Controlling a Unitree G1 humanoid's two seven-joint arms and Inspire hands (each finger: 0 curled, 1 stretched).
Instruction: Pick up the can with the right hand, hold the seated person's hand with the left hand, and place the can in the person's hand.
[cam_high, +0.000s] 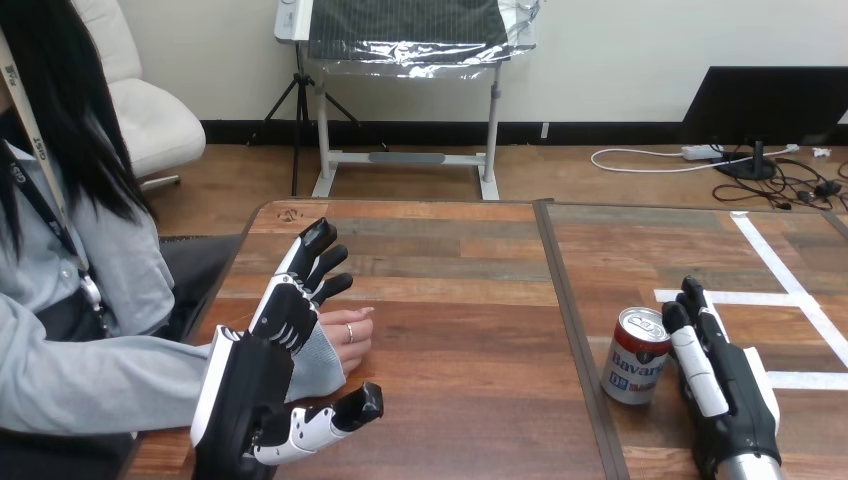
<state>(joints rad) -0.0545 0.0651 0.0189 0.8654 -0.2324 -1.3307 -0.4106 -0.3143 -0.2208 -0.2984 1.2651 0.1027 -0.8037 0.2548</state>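
The right hand (725, 385), fingers straight beside the can (637, 355) by the seam in the counter, should wrap it squarely.

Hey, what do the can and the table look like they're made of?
Can: probably thin metal, likely aluminium; bare silvery rim and top, glossy printed red-and-white wall. Table: wood or a wood-look surface, matte planks in mixed browns with visible grain; solid wood or laminate cannot be told.
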